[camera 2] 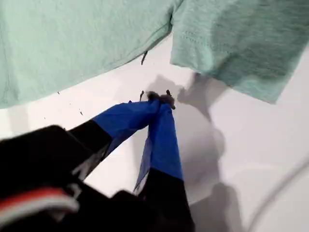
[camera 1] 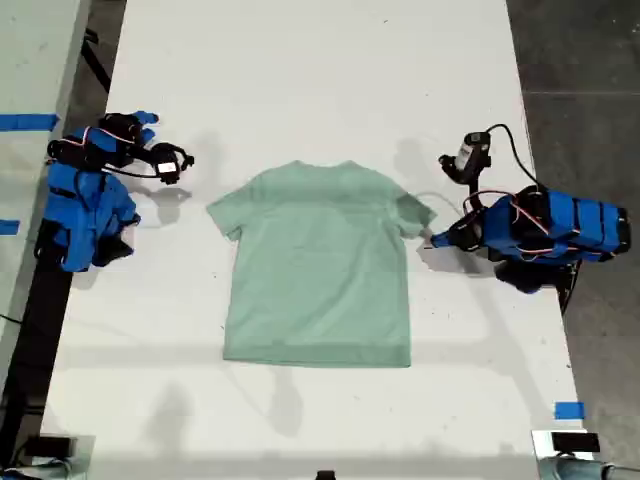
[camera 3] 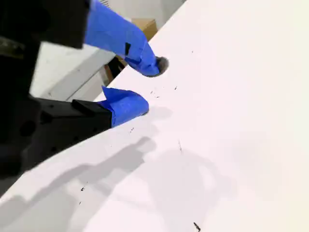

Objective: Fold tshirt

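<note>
The pale mint-green tshirt [camera 1: 315,270] lies flat and spread out on the white table, collar toward the far edge. My first gripper [camera 1: 431,241] is at the exterior view's right, on the table just beside the shirt's sleeve [camera 2: 241,43]. Its blue-taped fingers [camera 2: 164,130] are shut with nothing between them, their tips [camera 2: 159,98] a short way from the sleeve hem. My second gripper [camera 1: 143,122] is at the exterior view's left, well away from the shirt. It stands open over bare table [camera 3: 231,121], holding nothing.
The white table [camera 1: 300,60] surrounds the shirt. Blue tape marks sit at the exterior view's lower right [camera 1: 568,410] and on the side surface at its left [camera 1: 25,122]. A cardboard box [camera 3: 145,24] shows past the table edge.
</note>
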